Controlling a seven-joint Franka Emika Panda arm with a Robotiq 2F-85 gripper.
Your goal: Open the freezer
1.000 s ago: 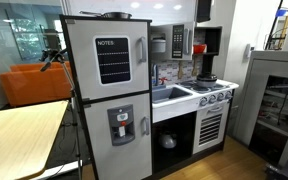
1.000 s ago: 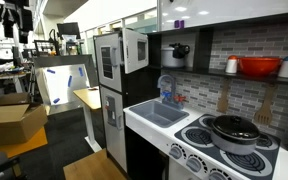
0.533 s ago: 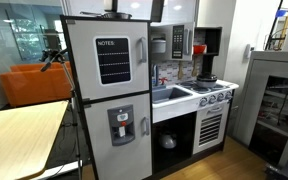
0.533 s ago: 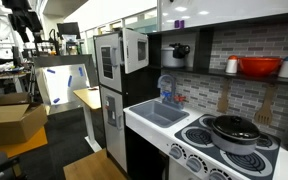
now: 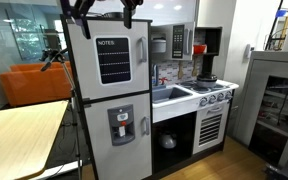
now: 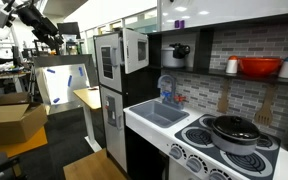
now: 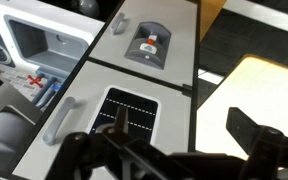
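Note:
The freezer is the toy fridge's upper light-grey compartment. Its door carries a black "NOTES" chalkboard and a vertical grey handle, and it is shut. It also shows in an exterior view. My gripper hangs at the top edge of the fridge, apart from the door, with its black fingers spread. In the wrist view the gripper is open and empty, and looks onto the chalkboard and the handle.
The taller dispenser door sits below the freezer. A microwave, sink and stove stand beside the fridge. A wooden table and a grey cabinet flank the kitchen. A cardboard box lies on the floor.
My arm has swung toward the fridge. The gripper has come into sight at the top of the fridge. The freezer door has not moved.

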